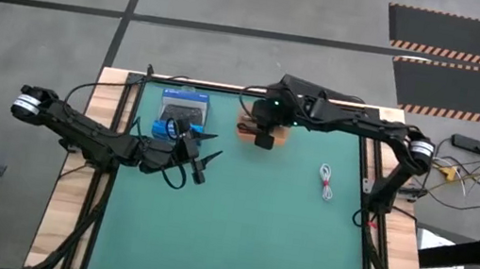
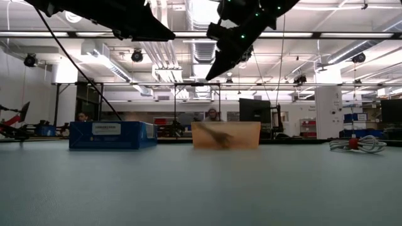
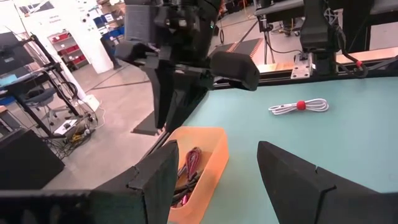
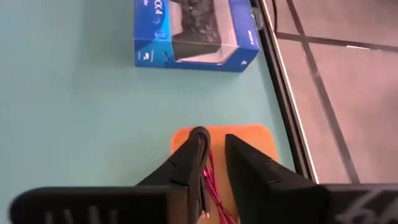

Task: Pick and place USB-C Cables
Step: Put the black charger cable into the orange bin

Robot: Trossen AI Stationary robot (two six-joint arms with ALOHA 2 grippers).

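So I'm hovering my right gripper point(image 4: 211, 155) right over the orange bin point(image 4: 249, 140), and I'm pinching nothing between the fingers, looks like the black cable point(image 4: 201, 163) is already down in the bin. The red-pink cable point(image 4: 217, 190) is already lying in the bin directly under my fingers, so I'd say the drop is already done on this one.

The white cable point(image 1: 326, 182) with its red tie is sitting on the green mat point(image 1: 243, 240), well off to my right gripper's side, apart from everything else. I can't spot a grey one anywhere.

My left gripper point(image 1: 201, 156) is hanging spread wide and empty just in front of the blue box point(image 1: 184, 105), waiting.

Next I'm guessing I need to swing over for the white.
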